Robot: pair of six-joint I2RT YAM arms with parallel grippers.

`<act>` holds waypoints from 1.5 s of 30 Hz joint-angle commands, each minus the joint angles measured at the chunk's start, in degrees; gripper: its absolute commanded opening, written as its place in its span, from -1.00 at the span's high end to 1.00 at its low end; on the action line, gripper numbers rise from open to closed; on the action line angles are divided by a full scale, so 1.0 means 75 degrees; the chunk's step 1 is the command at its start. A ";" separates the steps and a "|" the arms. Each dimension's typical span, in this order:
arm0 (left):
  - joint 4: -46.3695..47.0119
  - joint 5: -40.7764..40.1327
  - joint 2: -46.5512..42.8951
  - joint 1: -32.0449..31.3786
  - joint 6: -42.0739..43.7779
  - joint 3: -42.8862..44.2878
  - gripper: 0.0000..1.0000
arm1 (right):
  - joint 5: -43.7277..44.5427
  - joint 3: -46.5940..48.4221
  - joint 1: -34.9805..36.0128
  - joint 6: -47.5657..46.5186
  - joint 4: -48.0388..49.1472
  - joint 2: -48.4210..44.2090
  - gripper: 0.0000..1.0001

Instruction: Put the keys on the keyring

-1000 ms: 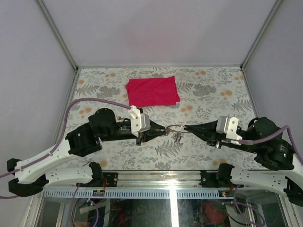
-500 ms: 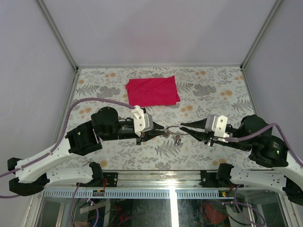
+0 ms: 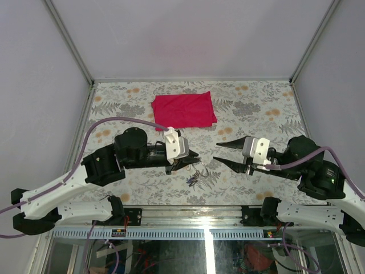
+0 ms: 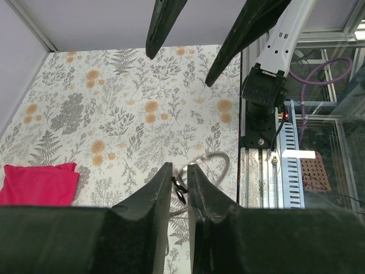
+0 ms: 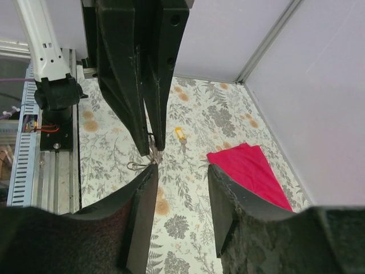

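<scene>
Holding the ring, ready for another key.

On the left, close to the middle of the near edge: gripping the ring (image 4: 212, 154) tight in the left gripper (image 3: 195, 160), with some keys (image 3: 193, 178) hanging just under it. Too small to count, and hard to tell if all are threaded on. Likely partway through the job. Back toward the far edge, well apart: a red cloth (image 3: 183, 110). On the right: facing the ring with the right gripper (image 3: 217, 152) spread wide, grasping nothing, near the ring but not touching it. Next, most likely: find a loose key, pinch it by the head, line its hole up with the ring's split end, then slide slowly. Keep the ring steady, or risk a slip.
</scene>
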 commanded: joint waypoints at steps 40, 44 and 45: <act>0.1084 -0.1815 -0.0731 0.4484 -0.4784 -0.3245 0.00 | 0.0860 -0.3244 0.0013 0.5445 0.2074 0.3489 -0.15; 0.0832 -0.1832 -0.0940 0.5141 -0.4853 -0.3330 -0.18 | 0.0795 -0.2875 0.0013 0.5596 0.2350 0.4803 -0.06; 0.0747 -0.1888 -0.0978 0.5209 -0.4830 -0.3319 -0.21 | 0.0758 -0.2728 0.0017 0.5600 0.2307 0.5102 -0.04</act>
